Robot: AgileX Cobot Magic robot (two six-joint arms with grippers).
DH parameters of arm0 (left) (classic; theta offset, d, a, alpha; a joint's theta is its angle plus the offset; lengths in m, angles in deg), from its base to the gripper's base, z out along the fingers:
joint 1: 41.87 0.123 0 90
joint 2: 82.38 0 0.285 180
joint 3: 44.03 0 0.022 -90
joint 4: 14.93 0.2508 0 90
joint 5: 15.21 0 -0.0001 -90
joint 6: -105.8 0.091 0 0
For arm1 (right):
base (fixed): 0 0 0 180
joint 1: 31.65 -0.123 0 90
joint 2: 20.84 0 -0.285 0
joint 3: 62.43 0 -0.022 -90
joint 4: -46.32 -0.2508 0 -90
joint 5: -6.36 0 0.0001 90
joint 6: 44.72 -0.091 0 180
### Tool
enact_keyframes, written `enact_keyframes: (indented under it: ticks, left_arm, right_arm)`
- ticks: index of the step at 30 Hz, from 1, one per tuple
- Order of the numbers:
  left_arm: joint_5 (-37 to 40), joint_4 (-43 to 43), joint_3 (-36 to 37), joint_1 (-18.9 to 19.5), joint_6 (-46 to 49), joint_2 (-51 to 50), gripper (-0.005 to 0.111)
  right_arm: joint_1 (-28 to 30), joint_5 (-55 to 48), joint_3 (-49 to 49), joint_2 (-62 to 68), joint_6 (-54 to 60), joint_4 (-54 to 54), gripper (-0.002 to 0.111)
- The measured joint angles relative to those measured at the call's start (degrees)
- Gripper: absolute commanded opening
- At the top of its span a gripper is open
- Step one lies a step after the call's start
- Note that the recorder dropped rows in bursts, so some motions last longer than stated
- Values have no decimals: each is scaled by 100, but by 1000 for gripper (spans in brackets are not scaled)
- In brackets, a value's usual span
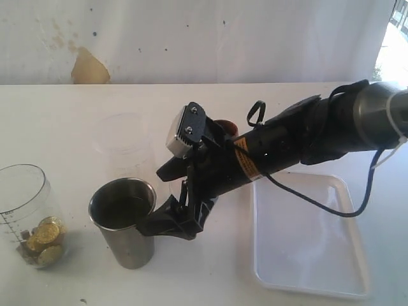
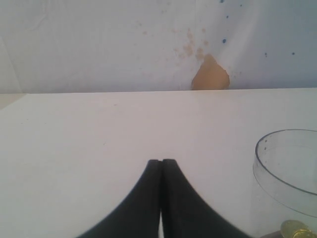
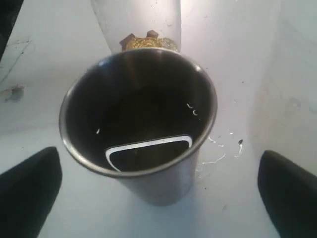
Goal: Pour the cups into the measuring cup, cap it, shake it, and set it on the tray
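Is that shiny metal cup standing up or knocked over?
Upright. The metal cup stands on its base on the table, open mouth facing up, and the right wrist view looks down into it.

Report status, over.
Left gripper shut, over table by measuring cup. Right gripper open at upright steel tumbler, no grip yet. Frosted cup close behind tumbler.

White table (image 1: 64,115) fills the scene. Frosted plastic cup (image 1: 127,153), unmarked, stands upright left of centre, toward the far side. White backdrop (image 1: 191,38) hangs along the far edge. Tan patch (image 1: 89,69) on backdrop, far left, touching the table line. Brown specks (image 1: 60,35) and a few dark dots (image 1: 94,33) above it.
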Motion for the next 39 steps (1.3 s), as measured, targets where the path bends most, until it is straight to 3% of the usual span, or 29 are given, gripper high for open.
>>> enact_keyframes:
  ticks: [20,39]
  left_arm:
    - [0,0,0,0,0,0,0]
    - [0,0,0,0,0,0,0]
  right_arm:
    - [0,351,0,752,826,-564,105]
    - [0,1129,0,1531,2236,-1799,105]
